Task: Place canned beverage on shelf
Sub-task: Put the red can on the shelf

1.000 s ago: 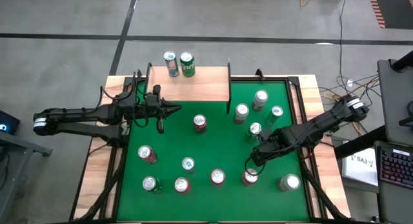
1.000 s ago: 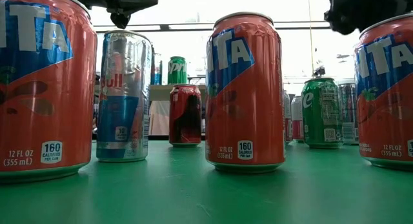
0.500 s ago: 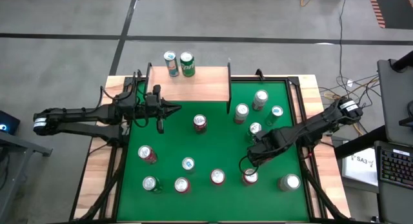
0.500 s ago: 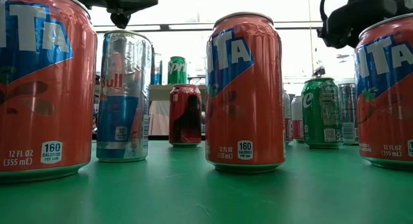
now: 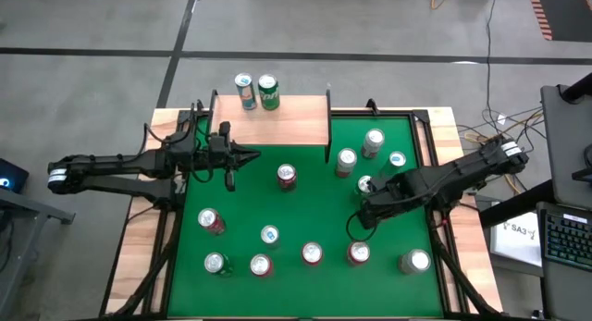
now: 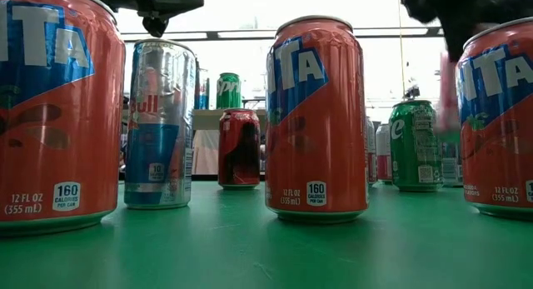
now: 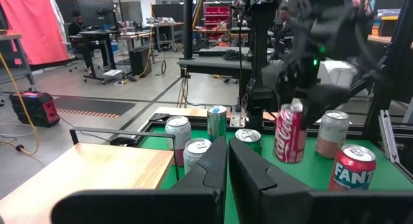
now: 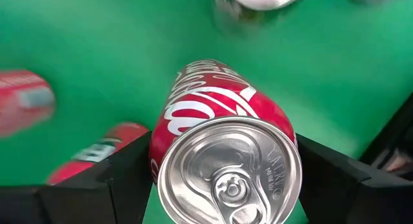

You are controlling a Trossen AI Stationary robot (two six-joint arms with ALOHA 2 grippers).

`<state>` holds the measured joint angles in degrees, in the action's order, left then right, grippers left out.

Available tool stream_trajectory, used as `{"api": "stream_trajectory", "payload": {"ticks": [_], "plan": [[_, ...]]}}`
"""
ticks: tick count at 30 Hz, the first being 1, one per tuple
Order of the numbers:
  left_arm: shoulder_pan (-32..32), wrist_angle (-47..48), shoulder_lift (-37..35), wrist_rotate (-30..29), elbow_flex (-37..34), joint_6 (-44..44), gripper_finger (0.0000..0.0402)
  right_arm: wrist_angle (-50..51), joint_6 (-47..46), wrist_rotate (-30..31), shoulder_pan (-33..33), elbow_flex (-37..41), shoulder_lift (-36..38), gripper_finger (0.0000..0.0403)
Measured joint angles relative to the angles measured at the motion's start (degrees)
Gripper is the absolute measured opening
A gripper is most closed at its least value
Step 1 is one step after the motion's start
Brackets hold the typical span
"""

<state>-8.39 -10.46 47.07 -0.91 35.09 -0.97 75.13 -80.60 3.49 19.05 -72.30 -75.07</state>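
Observation:
My right gripper (image 5: 363, 215) points down over the green table's right half, shut on a red Coca-Cola can (image 8: 219, 114). The left wrist view shows this can (image 7: 289, 135) in the air above the table. The shelf (image 5: 287, 122), a light-wood board on black legs, stands at the table's far left. Two cans (image 5: 256, 91) stand at its far edge. My left gripper (image 5: 250, 156) is shut and holds nothing, hanging level over the table just near of the shelf. My right gripper pinches the Coca-Cola can's side wall just below its top rim (image 8: 158, 153) between its two fingers (image 8: 122, 179), one on each opposite side. The fingers come from above, pointing down. The can hangs upright below them, clear of the table.
Several other cans stand on the green table: orange Fanta cans (image 6: 316, 118) along the near edge, a red can (image 5: 287, 176) at the middle, silver and green ones (image 5: 366, 183) at the far right. A black rail (image 5: 427, 145) runs along the table's right side.
My right gripper dipped toward the table's near edge, then rose and drew back toward the far side with the Coca-Cola can, which now hangs clear of the table.

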Motion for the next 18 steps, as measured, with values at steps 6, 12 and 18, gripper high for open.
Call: {"api": "stream_trajectory", "payload": {"ticks": [6, 12, 18], "plan": [[0.0, 0.2, 0.0, 0.0, 0.0, 0.0, 0.0000, 1.5, 4.1, 7.2, 0.0, -9.3, 0.0, 0.0290], [0.0, 0.3, 0.0, 0.0, 0.0, 0.0, 0.0000, 1.3, 12.0, 15.5, -1.1, -17.8, -1.2, 0.0290], [0.0, 0.3, 0.0, 0.0, 0.0, 0.0, 0.0000, 0.5, 25.1, 19.4, -6.7, -24.8, -4.2, 0.0290]]}}
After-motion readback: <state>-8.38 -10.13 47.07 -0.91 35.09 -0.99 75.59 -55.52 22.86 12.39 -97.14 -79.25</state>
